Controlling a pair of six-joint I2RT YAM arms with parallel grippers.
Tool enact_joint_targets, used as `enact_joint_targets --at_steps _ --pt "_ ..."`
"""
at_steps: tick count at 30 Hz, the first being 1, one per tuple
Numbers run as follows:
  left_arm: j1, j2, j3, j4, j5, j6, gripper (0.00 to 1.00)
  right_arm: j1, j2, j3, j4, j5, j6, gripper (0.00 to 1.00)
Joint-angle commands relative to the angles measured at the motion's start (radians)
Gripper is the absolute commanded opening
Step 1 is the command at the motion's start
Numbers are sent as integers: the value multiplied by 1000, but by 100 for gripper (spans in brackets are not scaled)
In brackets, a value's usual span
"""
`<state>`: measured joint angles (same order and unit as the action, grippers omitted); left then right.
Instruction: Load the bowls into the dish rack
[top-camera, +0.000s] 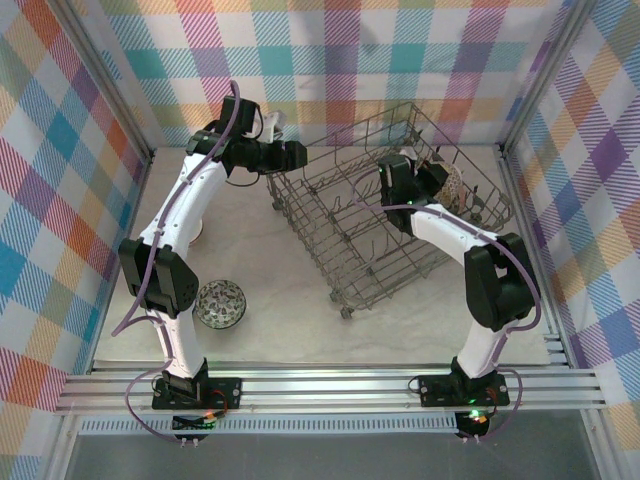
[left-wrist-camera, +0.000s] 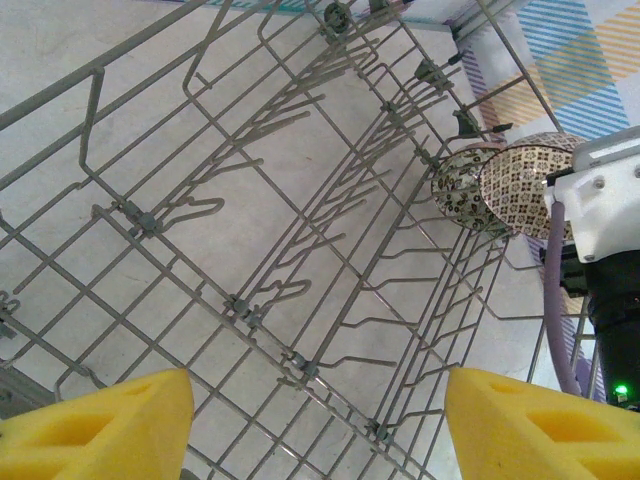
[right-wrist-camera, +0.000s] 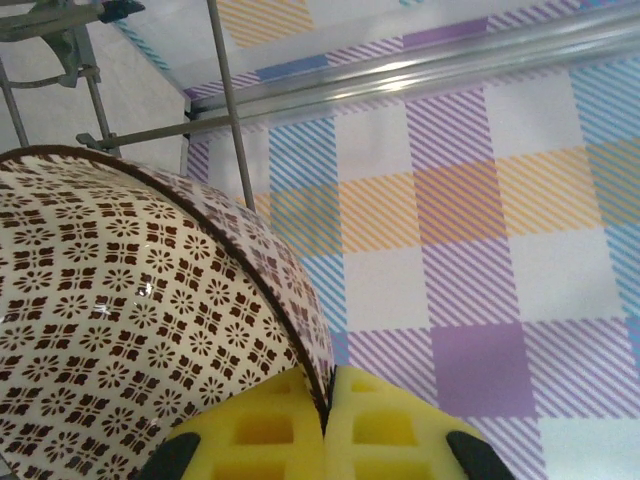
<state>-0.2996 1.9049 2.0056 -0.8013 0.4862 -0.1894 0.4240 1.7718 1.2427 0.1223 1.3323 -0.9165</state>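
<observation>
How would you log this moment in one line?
left jaws: open, empty, by dish rack | right jaws: shut on rim of patterned bowl in rack | dark bowl: on table

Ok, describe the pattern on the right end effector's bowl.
Bowl: small brown flowers on white; right wrist view.

The left tool (left-wrist-camera: 318, 430), on a white-and-black arm (top-camera: 190, 210) reaching forward, has its yellow foam pads (left-wrist-camera: 100, 425) spread wide, nothing between them. The right tool (right-wrist-camera: 325, 425), its arm folded at the elbow, pinches the rim of a brown-patterned ceramic bowl (right-wrist-camera: 120, 300) between its pads.
</observation>
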Motion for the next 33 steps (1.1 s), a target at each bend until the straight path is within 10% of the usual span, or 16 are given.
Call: enact_joint_targets --at_steps 1,22,33 --pt "-7 57 -40 -97 1 -8 68 -30 14 -27 119 -21 -92 0" --pt "-7 60 -48 -96 -3 -9 68 -61 -3 -133 330 -104 -281 0" --pt "-7 62 -47 -96 -11 -16 68 -59 -39 -181 187 -93 -119 0"
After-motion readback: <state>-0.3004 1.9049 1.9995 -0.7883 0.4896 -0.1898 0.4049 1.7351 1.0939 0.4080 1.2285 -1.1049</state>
